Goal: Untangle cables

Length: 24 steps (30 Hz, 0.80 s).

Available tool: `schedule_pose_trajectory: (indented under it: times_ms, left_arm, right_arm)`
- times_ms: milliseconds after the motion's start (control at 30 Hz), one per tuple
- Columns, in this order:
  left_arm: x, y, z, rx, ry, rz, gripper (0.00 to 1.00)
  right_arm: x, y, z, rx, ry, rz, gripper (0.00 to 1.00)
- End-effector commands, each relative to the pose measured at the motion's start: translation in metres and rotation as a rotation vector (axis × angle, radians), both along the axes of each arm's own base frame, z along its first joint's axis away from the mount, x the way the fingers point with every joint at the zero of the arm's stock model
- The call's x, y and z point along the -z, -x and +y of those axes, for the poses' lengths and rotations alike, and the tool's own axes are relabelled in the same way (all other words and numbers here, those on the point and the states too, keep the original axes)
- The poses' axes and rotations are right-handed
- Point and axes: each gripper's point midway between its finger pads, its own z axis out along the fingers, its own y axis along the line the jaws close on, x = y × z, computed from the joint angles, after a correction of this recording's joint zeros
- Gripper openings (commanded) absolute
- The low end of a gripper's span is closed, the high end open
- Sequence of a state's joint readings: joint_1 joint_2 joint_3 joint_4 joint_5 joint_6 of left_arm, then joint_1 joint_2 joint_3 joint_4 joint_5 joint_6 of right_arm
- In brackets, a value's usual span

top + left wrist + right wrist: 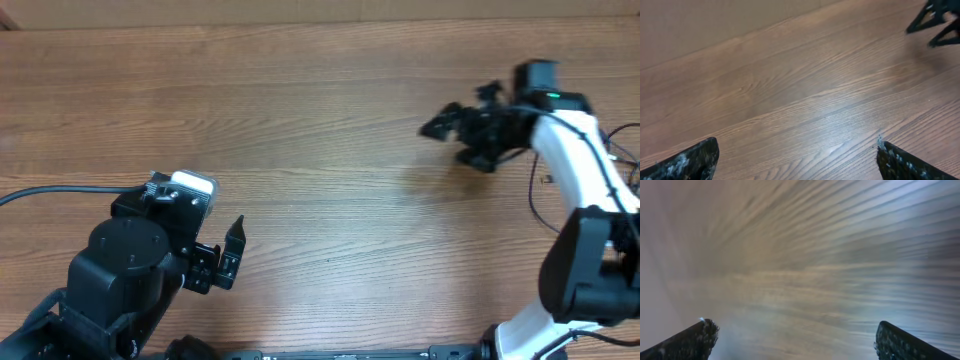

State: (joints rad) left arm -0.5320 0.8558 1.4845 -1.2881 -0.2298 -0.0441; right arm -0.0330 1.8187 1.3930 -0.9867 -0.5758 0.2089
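Left tool (222, 258): jaws wide, empty; well apart from right arm (572, 165).
Right tool (448, 143): jaws wide, empty; at right arm's tip.
Cables (534, 206): 1 thin black strand just beside right arm; more beyond it at right edge.
Progress: nothing gripped; untangling cannot be confirmed, likely checking remains.

**Brown wood-grain table, cords at its right side**

The brown, wood-grained tabletop (320, 180) fills the overhead frame, its grain running left to right. Near the right edge, thin black cords (532, 200) curve over it; whether they touch the wood is unclear.
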Motion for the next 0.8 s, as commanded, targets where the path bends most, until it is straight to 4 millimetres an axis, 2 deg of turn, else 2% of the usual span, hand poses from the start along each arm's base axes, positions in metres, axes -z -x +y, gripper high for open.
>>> schedule_pose_trajectory:
  times_ms: [0,67,133,167,200,267,333,400,467,767]
  left_arm:
    - [-0.003,-0.001,0.002,-0.005,-0.015,-0.013,1.0]
    - [-0.003,-0.001,0.002,-0.005,-0.015,-0.012,1.0]
    - [-0.003,-0.001,0.002,-0.005,-0.015,-0.012,1.0]
    - [-0.003,-0.002,0.002,-0.005,-0.015,-0.013,1.0]
    - [-0.003,-0.001,0.002,-0.005,-0.015,-0.012,1.0]
    - [-0.003,-0.001,0.002,-0.005,-0.015,-0.012,1.0]
    - [-0.003,-0.001,0.002,-0.005,-0.015,-0.012,1.0]
    - [-0.003,-0.002,0.002,-0.005,-0.015,-0.013,1.0]
    - [-0.003,-0.002,0.002,-0.005,-0.015,-0.013,1.0]
    - [-0.003,-0.001,0.002,-0.005,-0.015,-0.012,1.0]
  right_arm:
    - [0.002,0.013,0.035,-0.084,0.126,0.008,1.0]
    - [0.006,0.021,0.043,-0.07,0.217,0.028,1.0]
    - [0.003,0.026,0.047,-0.038,0.398,-0.011,1.0]
    - [-0.006,0.028,0.053,-0.036,0.463,-0.059,1.0]
    - [-0.026,0.033,0.064,-0.043,0.52,-0.152,1.0]
    - [-0.052,0.038,0.076,-0.034,0.541,-0.251,1.0]
    - [-0.071,0.042,0.083,-0.014,0.548,-0.318,1.0]
    - [-0.082,0.046,0.091,-0.024,0.537,-0.362,1.0]
    - [-0.084,0.048,0.097,-0.036,0.531,-0.375,1.0]
    - [-0.081,0.049,0.099,-0.045,0.522,-0.363,1.0]
